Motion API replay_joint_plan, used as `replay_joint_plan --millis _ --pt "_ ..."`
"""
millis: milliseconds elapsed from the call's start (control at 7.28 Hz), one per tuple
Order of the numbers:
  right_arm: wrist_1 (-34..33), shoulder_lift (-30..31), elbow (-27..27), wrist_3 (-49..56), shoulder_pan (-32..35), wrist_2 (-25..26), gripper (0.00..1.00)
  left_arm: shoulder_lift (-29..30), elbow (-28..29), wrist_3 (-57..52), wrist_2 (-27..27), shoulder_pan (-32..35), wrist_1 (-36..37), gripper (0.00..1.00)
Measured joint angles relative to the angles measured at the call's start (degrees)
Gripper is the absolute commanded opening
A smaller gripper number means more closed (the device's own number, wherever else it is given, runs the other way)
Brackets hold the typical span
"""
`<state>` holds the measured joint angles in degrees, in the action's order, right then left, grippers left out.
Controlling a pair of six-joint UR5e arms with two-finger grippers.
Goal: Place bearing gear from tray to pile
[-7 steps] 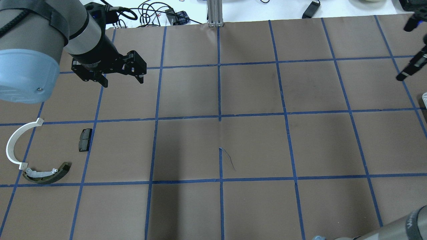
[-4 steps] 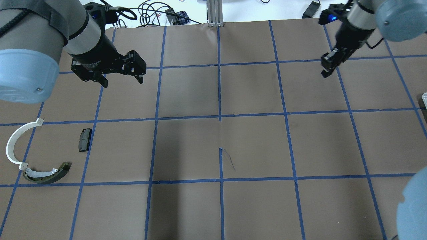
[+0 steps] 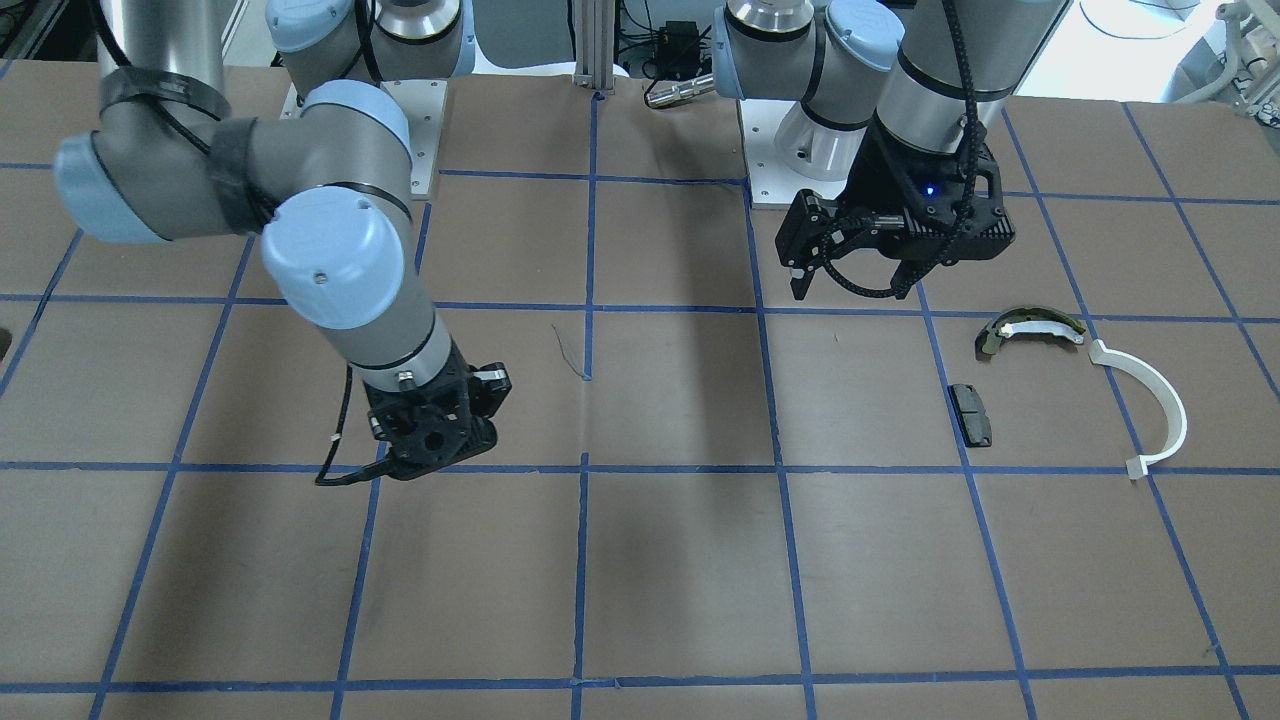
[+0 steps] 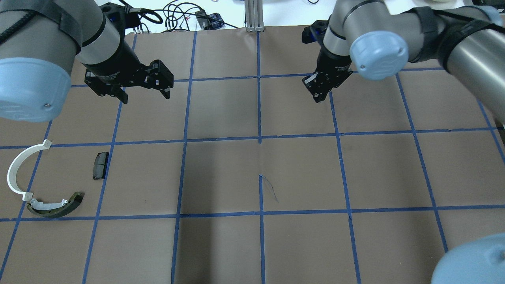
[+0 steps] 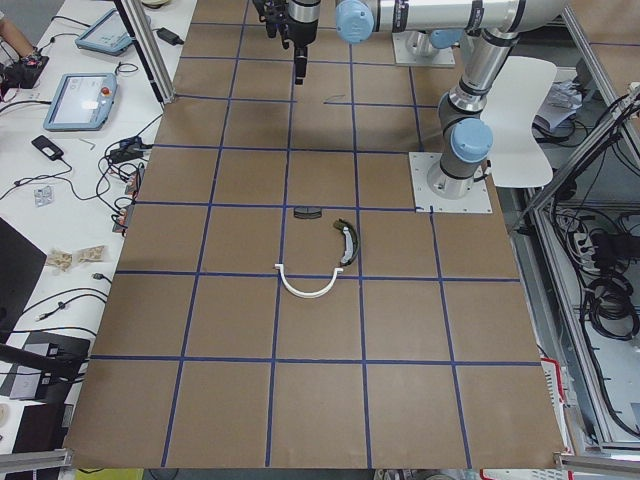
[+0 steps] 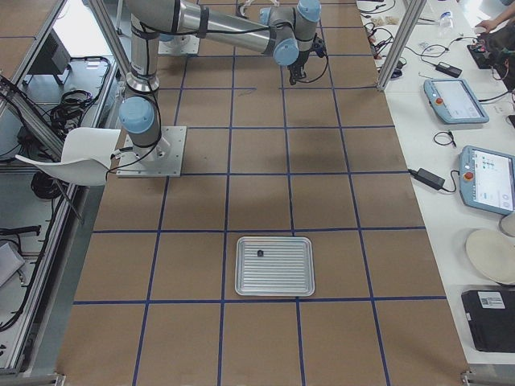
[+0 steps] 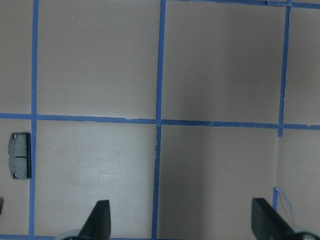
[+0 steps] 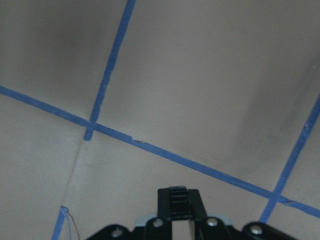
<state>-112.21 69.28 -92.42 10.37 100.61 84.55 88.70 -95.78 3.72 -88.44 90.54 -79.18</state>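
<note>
The table (image 4: pixel 300 173) is covered edge to edge in brown paper (image 3: pixel 680 590), marked into large squares by blue tape (image 4: pixel 259 138). A loose curl of tape (image 4: pixel 270 189) lifts near the middle.

Toward the table's left end, about midway between its long edges, lie three parts. A white arc (image 4: pixel 10 173) is nearest that end, with one tip just beside a tip of a curved olive shoe (image 4: pixel 59 212). A small black pad (image 4: pixel 100 165) lies apart from both, beside a tape line.

Toward the right end sits a ribbed metal tray (image 6: pixel 273 293).
</note>
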Motion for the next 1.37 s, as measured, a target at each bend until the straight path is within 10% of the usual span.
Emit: replay_joint_plan --millis 687,1374 --pt "-11.5 -3.9 -7.6 -7.8 10.5 -0.3 0.0 0.0 -0.1 0.0 -0.1 0.0 -0.2 1.0" --pt "-14.3 -6.4 -8.0 -8.0 13.9 -0.4 0.63 0.7 1.1 -4.3 -0.4 -0.1 -5.7 1.0"
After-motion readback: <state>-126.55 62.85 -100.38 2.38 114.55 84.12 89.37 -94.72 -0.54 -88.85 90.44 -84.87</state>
